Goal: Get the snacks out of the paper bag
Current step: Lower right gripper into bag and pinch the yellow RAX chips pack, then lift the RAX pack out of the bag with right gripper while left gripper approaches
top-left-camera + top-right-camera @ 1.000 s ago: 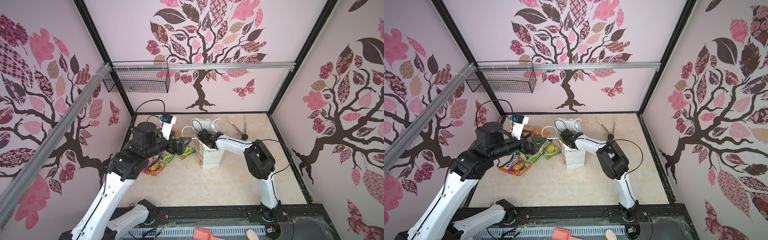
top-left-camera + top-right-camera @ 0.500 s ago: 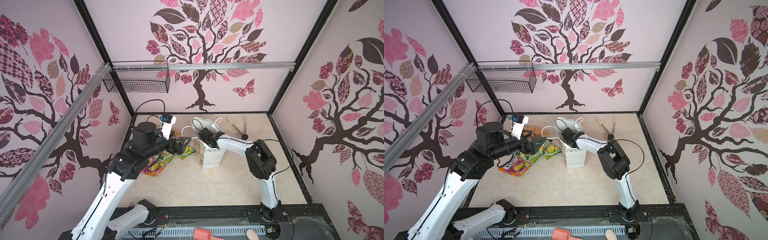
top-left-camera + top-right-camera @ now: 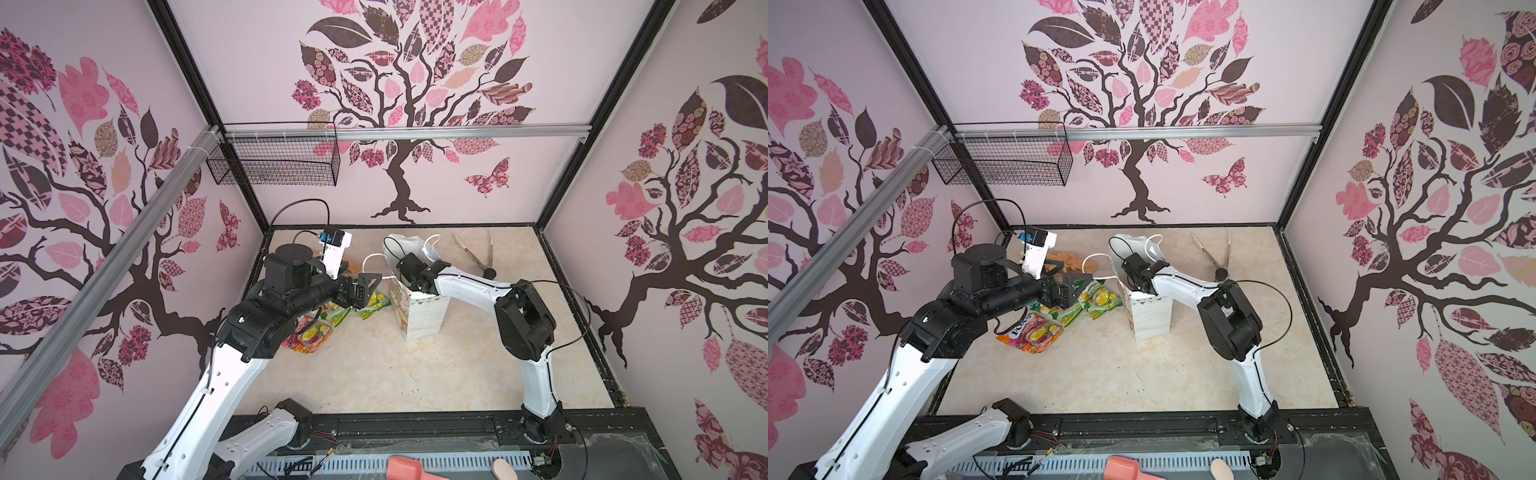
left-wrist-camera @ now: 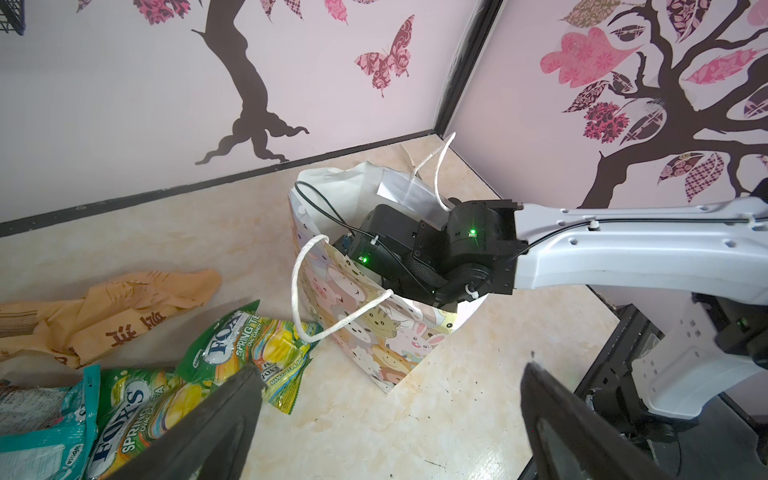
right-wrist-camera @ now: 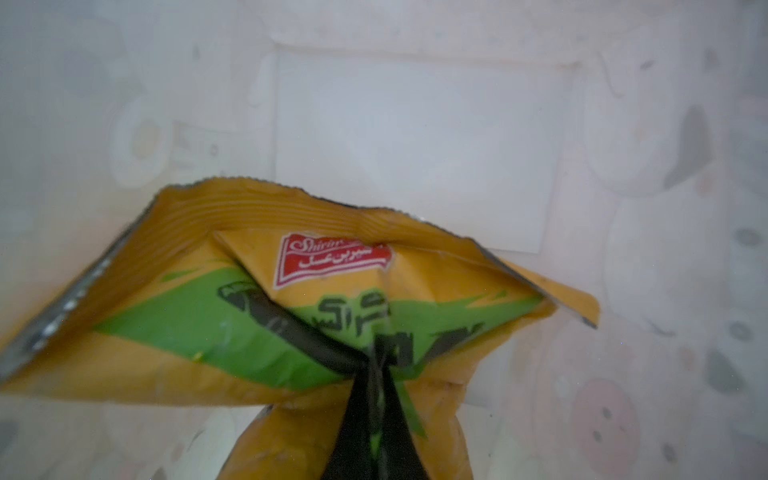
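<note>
Matt paper bag (image 4: 374,332), glossy crinkled foil snacks (image 4: 241,349), black metal-wire basket (image 3: 274,166)

Paper bag (image 3: 1152,320) stands mid-desk (image 3: 1100,374), snacks (image 3: 1100,301) heaped just left of it. One packet (image 5: 291,324) sits inside the bag, right gripper (image 5: 374,374) in there on it. Tongs (image 3: 1214,253) lie behind, to the right.

- The green-and-yellow packet (image 4: 245,349) reads "FOX'S SPRING TEA OVAL CANDY". Small print near its lower edge reads "MANGO TEA".
- A second green-and-yellow packet (image 4: 137,415) shows "FOX'S SPRING" in the same lettering.
- The tan-orange packet (image 4: 112,307) carries dark Chinese-style characters, too creased to read.
- The teal packet (image 4: 41,432) has print too small to read.
- The yellow-orange packet (image 5: 187,332) has a red label (image 5: 332,257) with "Shirin" in white script over a line of Arabic-script letters. Larger dark Arabic-script letters cross its green band.
- In a top view, the orange multicoloured packet (image 3: 1034,332) shows "FOX'S".
</note>
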You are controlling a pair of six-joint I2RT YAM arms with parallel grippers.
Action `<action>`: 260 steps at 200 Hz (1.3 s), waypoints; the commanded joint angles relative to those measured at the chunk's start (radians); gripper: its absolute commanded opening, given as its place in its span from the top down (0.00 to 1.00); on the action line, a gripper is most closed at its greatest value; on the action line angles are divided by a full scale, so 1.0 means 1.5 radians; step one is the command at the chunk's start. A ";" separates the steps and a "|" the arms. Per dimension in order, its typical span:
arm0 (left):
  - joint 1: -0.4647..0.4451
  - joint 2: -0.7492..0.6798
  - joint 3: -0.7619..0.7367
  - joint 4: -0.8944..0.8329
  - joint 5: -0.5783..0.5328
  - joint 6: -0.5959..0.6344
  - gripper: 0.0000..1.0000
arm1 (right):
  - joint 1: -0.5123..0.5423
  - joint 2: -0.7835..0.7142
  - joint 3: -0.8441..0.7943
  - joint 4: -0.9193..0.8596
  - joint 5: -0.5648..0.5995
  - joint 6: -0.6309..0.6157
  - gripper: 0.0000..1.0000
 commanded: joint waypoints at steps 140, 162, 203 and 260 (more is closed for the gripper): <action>-0.002 0.007 -0.006 0.027 0.001 -0.007 0.01 | 0.001 -0.132 0.078 -0.043 0.032 -0.001 1.00; -0.002 0.012 -0.014 0.029 0.004 -0.005 0.01 | 0.001 -0.131 0.080 -0.037 0.027 0.001 1.00; -0.002 0.059 -0.028 -0.009 -0.013 -0.001 0.01 | 0.000 -0.141 0.097 -0.039 0.015 0.007 1.00; -0.003 0.106 -0.070 0.025 0.009 -0.042 0.05 | 0.001 -0.172 0.082 -0.023 0.005 0.017 1.00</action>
